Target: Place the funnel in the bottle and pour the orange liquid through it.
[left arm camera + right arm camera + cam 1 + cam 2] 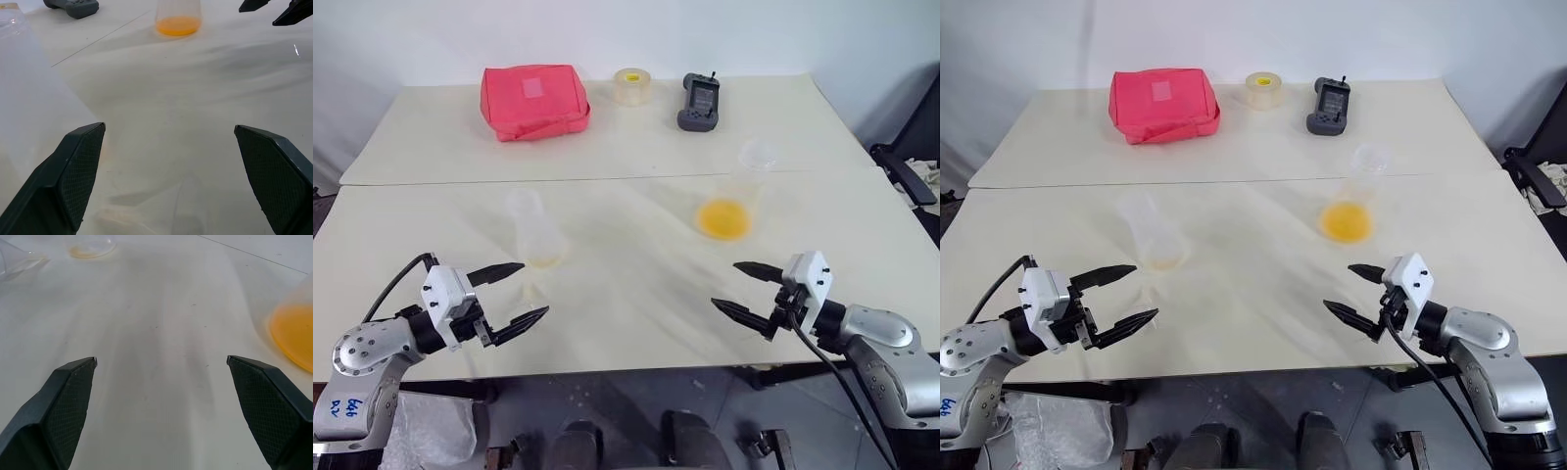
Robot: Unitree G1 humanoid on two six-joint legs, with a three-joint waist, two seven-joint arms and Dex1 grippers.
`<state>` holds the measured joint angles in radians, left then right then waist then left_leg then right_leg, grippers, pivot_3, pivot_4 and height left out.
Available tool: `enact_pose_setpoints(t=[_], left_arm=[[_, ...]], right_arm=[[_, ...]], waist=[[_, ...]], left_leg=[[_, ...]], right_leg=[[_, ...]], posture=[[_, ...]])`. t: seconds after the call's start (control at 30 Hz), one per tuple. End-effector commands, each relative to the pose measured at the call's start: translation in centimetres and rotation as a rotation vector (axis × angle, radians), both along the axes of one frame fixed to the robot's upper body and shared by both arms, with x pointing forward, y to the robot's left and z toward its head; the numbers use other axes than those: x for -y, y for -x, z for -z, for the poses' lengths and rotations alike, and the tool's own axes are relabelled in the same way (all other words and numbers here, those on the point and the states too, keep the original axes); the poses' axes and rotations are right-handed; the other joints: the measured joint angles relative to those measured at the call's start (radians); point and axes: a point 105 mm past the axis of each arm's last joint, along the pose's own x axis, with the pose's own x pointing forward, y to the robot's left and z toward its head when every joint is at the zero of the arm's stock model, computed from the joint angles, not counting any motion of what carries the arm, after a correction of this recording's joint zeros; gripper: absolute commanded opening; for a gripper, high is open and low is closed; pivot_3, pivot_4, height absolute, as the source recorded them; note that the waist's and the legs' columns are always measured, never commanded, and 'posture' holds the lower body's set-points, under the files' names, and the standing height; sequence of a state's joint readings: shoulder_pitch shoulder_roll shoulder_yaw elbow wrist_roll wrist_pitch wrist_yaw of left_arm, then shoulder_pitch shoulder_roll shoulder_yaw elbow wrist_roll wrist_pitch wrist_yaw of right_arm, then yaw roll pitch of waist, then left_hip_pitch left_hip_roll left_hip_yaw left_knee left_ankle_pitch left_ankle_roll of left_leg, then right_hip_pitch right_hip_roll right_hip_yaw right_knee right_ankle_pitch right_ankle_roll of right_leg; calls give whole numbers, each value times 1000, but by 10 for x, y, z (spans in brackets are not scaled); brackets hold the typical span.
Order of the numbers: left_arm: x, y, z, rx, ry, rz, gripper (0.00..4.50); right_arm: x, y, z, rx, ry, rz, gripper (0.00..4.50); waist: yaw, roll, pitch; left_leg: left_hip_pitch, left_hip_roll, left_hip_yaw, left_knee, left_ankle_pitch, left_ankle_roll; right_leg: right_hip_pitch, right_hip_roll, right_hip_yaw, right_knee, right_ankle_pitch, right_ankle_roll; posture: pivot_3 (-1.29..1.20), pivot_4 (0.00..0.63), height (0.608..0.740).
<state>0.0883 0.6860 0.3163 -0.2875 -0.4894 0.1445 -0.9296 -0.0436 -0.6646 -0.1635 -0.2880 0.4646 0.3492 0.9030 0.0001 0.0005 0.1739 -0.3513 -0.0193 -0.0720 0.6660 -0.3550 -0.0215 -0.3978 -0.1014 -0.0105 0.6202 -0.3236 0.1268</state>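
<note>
On the pale table, the left gripper hovers with its jaws spread wide and empty — the bottle, clear with a faint yellow trace at its base, stands just beyond its fingertips. The tiny funnel lies on the surface between bottle and gripper, hard to make out. The right gripper hangs opposite, jaws equally spread, holding nothing; the cup with the orange liquid stands a little past it. At the far edge sit one red pouch, one tape roll and one dark handset — before a plain white wall.
</note>
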Motion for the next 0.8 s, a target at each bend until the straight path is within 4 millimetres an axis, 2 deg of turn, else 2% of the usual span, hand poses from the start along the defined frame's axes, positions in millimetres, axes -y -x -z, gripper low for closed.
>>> enact_pose_setpoints(t=[0.03,0.13,0.27,0.4,0.53,0.67,0.8], left_arm=[[-4,-2,-10,28,2,-21,4500],[-6,-4,-6,-55,31,-61,4500],[-8,-8,-20,-11,93,-115,4500],[-16,-5,-22,-41,96,-171,4500],[-35,1,-38,21,126,-249,4500],[-57,8,-43,27,95,-322,4500],[-72,5,-47,38,103,-381,4500]], right_arm=[[-1,1,-15,59,-4,-13,4476],[-1,1,-15,58,-7,-13,4476],[-3,-1,-14,51,-8,-23,4476],[-5,-6,-16,48,-12,-39,4476],[-8,-13,-19,55,-27,-57,4476],[-14,-17,-23,67,-35,-89,4476],[-21,-21,-30,90,-43,-125,4476]], waist=[[0,0,0],[0,0,0],[0,0,0],[0,0,0],[-2,0,0],[-2,0,0],[1,0,0]], left_leg=[[0,0,0,0,0,0],[0,0,0,0,0,0],[0,0,0,0,0,0],[0,0,0,0,0,0],[0,1,0,0,0,0],[0,1,0,-1,0,0],[0,0,0,0,0,0]], right_leg=[[0,0,0,0,0,0],[0,0,0,0,0,0],[0,0,0,0,0,0],[0,0,0,0,0,0],[0,0,0,0,0,0],[-1,0,0,0,0,0],[-1,-1,0,0,0,0]], posture=[[0,150,740],[0,150,740],[0,150,740],[0,150,740],[0,150,740],[0,150,740],[0,150,740]])
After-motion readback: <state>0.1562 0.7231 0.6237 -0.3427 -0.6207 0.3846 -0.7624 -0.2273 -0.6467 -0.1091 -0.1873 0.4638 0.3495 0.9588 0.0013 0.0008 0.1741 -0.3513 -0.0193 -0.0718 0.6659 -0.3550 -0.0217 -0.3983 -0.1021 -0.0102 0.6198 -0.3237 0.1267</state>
